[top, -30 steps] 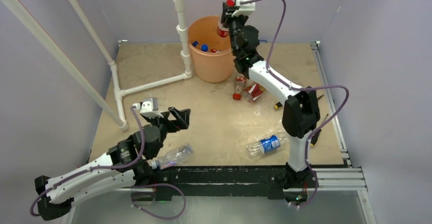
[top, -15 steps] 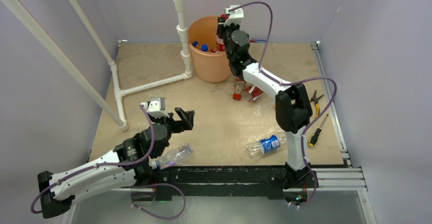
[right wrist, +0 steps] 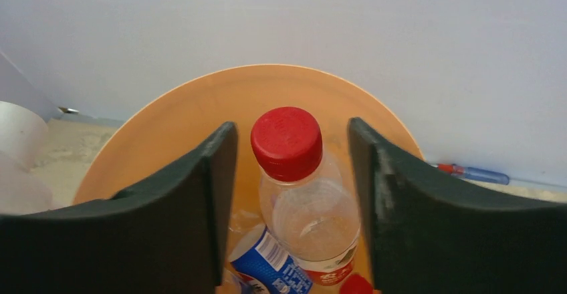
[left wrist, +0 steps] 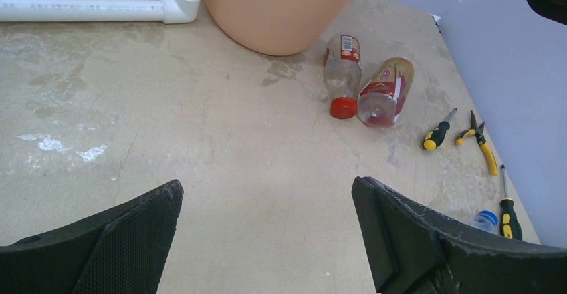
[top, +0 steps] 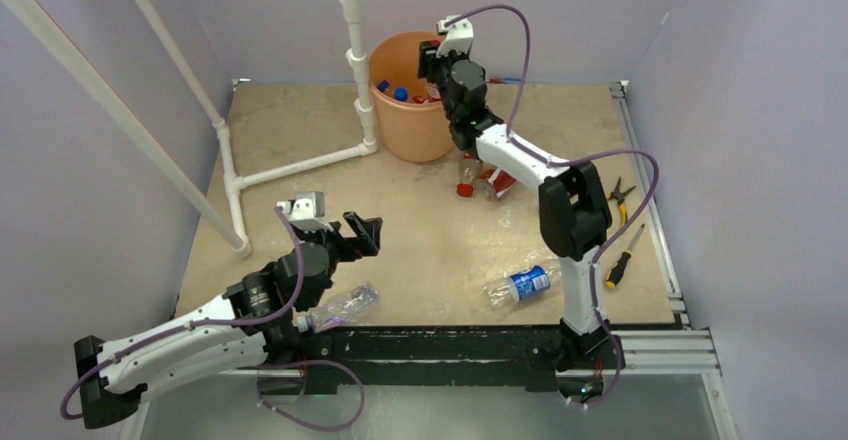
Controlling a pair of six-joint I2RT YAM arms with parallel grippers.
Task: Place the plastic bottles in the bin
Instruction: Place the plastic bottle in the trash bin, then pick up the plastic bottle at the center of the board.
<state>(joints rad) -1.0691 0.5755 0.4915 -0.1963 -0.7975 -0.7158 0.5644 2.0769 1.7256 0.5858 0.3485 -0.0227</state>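
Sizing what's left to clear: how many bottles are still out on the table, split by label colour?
red-label bottles: 2
blue Pepsi-label bottle: 1
clear bottle, label not readable: 1
Total: 4

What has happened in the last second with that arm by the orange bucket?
The right gripper dipped over the bin and opened: its red-capped bottle now stands loose between the fingers. The left gripper edged right, open throughout. The Pepsi bottle and other fallen bottles stayed put.
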